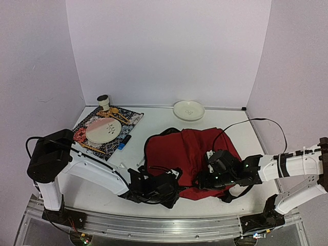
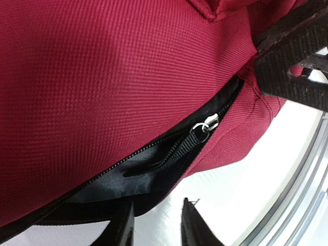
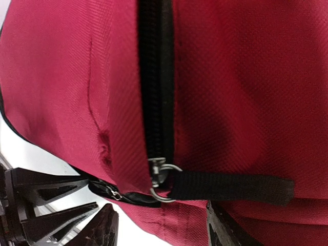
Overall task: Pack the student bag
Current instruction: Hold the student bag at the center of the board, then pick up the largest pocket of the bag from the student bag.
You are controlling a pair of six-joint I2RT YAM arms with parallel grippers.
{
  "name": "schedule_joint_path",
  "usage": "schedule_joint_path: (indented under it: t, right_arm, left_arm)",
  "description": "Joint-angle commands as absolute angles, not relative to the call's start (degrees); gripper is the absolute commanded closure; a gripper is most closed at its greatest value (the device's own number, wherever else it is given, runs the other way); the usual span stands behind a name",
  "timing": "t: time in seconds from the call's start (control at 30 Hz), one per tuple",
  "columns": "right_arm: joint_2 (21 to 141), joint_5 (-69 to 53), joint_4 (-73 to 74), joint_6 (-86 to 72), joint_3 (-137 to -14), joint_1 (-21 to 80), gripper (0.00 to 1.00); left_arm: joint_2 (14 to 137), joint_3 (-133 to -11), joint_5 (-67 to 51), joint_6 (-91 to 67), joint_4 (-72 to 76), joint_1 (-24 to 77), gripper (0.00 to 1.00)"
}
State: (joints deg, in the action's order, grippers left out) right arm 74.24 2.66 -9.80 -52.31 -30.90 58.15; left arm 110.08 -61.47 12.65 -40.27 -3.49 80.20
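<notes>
Student bag point(image 1: 190, 148) lies flat between both grippers, zip point(image 2: 154, 151) part open. Your left gripper point(image 2: 156, 228): jaws apart, empty, under the opening; right gripper point(image 3: 161, 230) straddles fabric by the zip pull point(image 3: 230, 187), grip cannot be told. Pinch that pull squarely, draw along the zip

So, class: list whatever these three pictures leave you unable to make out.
1. Contents of the student bag: left wrist view, the partly open zipper shows only shadowed black lining.
2. Small blue object beside the placemat: top view, too small to identify.
3. Right gripper: right wrist view, fingers mostly cut off by the bottom edge.
</notes>
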Motion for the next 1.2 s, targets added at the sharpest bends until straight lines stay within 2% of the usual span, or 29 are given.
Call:
schedule_joint_path:
  t: [0.0, 0.1, 0.33, 0.6, 0.8, 1.17]
  right_arm:
    - [73.2, 1.6, -11.5, -53.9, -29.9, 58.1, 0.42]
    - [72.9, 2.6, -11.5, -54.2, -29.4, 58.2, 0.41]
    - [72.7, 4.3, -11.6, -56.1, -27.3, 58.1, 0.41]
    - [72.9, 4.4, -12.2, -55.9, -27.0, 58.1, 0.4]
    - [73.4, 4.3, -12.7, -55.6, -27.2, 58.0, 0.4]
    - [75.0, 3.5, -13.9, -54.9, -27.8, 58.1, 0.4]
  left_arm:
    - [103.9, -60.8, 16.9, -38.5, -3.4, 80.5, 0.63]
    - [102.0, -61.1, 18.9, -36.9, -4.6, 80.2, 0.58]
    - [102.4, -62.6, 16.2, -33.6, -5.7, 77.5, 0.58]
    - [106.0, -65.0, 9.9, -31.8, -6.8, 75.4, 0.64]
    - [107.5, -65.2, 4.7, -33.4, -6.9, 75.1, 0.64]
    - [111.4, -68.1, 6.7, -35.3, -7.0, 74.7, 0.6]
